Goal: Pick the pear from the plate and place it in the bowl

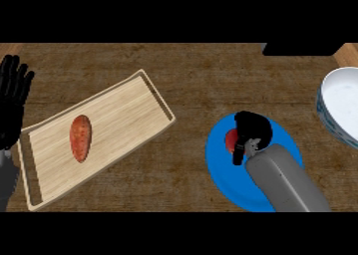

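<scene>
The pear (230, 141), reddish, lies on the blue plate (220, 169) at the lower right. Only its left side shows. My right hand (253, 130) is on top of it, with fingers curled down over its far side and the thumb (239, 153) along its near edge. The white bowl (345, 107) stands at the right edge, beyond and to the right of the plate, partly cut off by the view. My left hand (8, 94) rests open at the left edge, fingers up, away from the plate.
A wooden tray (130, 112) lies tilted across the left half of the counter, with an orange-red oblong vegetable (80, 138) on it. A dark object (303, 49) sits at the counter's far right edge.
</scene>
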Motion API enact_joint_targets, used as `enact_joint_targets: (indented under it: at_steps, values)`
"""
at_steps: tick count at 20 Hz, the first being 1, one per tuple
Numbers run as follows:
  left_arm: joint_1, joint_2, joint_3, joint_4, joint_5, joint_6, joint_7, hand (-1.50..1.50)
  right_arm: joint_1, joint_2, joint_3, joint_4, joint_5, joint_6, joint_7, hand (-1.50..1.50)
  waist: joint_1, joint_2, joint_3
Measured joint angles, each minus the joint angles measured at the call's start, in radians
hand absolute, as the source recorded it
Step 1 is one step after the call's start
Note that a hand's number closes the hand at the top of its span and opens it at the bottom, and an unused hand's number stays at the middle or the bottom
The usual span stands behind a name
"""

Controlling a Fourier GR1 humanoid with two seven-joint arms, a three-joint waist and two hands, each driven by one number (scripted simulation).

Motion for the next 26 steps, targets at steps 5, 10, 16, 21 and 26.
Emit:
enact_joint_targets:
  at_steps: [5, 10, 16, 21, 26]
  values:
    - [-0.003, -0.015, 0.018, 0.024, -0.014, -0.018, -0.01, 0.0, 0.021, -0.015, -0.002, -0.033, 0.071, -0.013, -0.049, 1.5, -0.002, -0.001, -0.001]
    - [-0.013, -0.037, 0.023, -0.004, -0.036, -0.01, 0.018, 0.0, 0.011, -0.012, -0.017, -0.008, 0.133, -0.021, -0.102, 1.5, 0.0, -0.001, -0.001]
    - [0.037, -0.026, 0.061, -0.01, -0.04, 0.015, 0.014, 0.0, 0.179, -0.34, -0.172, -0.067, 0.051, -0.056, -0.383, 1.5, -0.088, -0.014, 0.006]
    - [0.069, -0.016, 0.092, -0.011, -0.035, 0.026, 0.012, 0.0, 0.27, -0.574, -0.336, -0.016, -0.031, -0.088, -0.622, 1.5, -0.139, -0.017, 0.012]
    - [0.089, -0.012, 0.108, -0.023, -0.025, 0.023, 0.006, 0.0, 0.343, -0.776, -0.51, 0.09, -0.102, -0.155, -0.882, 1.5, -0.143, -0.015, 0.014]
